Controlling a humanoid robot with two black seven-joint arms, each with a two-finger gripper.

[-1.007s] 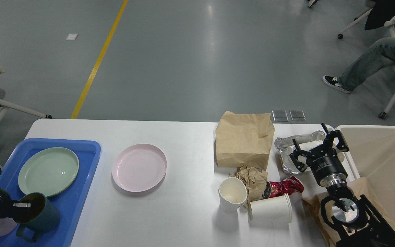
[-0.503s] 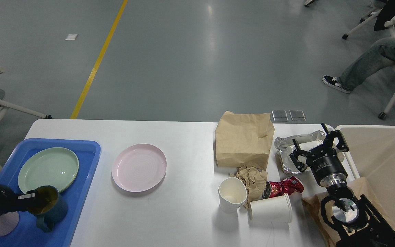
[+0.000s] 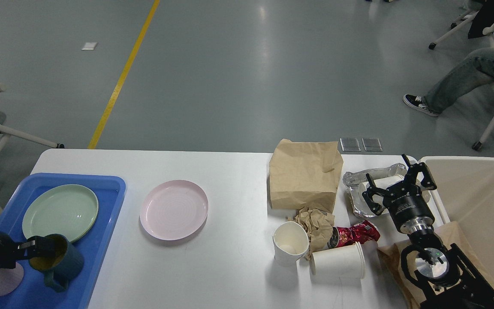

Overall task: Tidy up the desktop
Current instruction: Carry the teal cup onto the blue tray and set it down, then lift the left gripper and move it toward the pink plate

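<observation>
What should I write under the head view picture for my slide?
Left gripper at a teal mug on the blue tray.

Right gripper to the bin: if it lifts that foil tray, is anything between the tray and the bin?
Nothing visible blocks it. The foil tray lies on the desktop right beside the cream bin, with the right gripper open above it. Only the bin's near wall must be cleared.

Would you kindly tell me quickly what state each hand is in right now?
Left hand: closed on the rim of the dark teal mug over the blue tray.
Right hand: open, holding nothing, above the foil container.
</observation>
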